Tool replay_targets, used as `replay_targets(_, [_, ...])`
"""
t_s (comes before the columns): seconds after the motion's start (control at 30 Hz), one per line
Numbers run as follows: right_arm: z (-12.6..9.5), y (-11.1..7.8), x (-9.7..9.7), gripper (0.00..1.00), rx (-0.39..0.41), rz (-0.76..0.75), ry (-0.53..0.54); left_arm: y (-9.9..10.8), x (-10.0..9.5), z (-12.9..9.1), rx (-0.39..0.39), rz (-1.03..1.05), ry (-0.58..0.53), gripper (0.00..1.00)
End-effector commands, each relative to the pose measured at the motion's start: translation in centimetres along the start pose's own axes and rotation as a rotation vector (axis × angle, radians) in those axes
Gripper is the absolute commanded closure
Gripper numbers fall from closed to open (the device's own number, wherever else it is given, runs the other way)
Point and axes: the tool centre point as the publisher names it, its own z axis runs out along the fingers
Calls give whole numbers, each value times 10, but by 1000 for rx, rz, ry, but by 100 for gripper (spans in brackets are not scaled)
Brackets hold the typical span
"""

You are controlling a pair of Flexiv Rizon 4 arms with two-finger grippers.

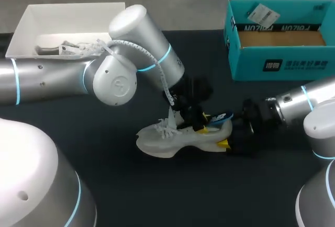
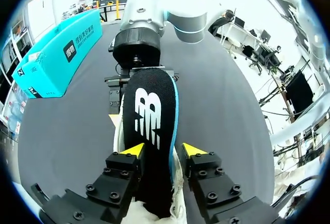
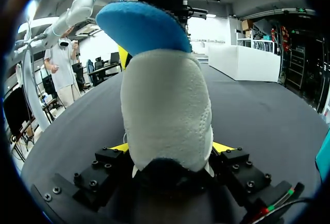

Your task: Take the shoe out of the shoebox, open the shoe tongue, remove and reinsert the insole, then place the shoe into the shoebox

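We are pinching the soft white knit shoe (image 1: 172, 140) by its round heel in our right gripper (image 3: 170, 147), near the middle of the dark tabletop (image 1: 157, 195). Our left gripper (image 2: 164, 150) is squeezing its flat black-and-blue insole (image 2: 149, 115).

Silver arms (image 1: 47, 83) with glowing cyan rings, black screw-studded fingers (image 2: 122, 170), yellow tips.

The dark table (image 1: 157, 195) carries shoe (image 1: 172, 140), teal shoebox (image 1: 282, 62), white box (image 1: 31, 33)
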Motion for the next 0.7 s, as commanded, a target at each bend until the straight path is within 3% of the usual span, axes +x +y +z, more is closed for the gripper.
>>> replay_targets(0.03, [5,-3,1,100,3,1,-1,0,2,5,2,-15,-25,62])
replay_targets(0.1, [5,-3,1,100,3,1,-1,0,0,6,3,-22,-31,65])
replay_targets(0.4, [5,-3,1,100,3,1,-1,-1,-4,0,18,-52,-64,100])
replay_targets(0.7, [5,-3,1,100,3,1,-1,-4,4,-16,82,-46,-21,100])
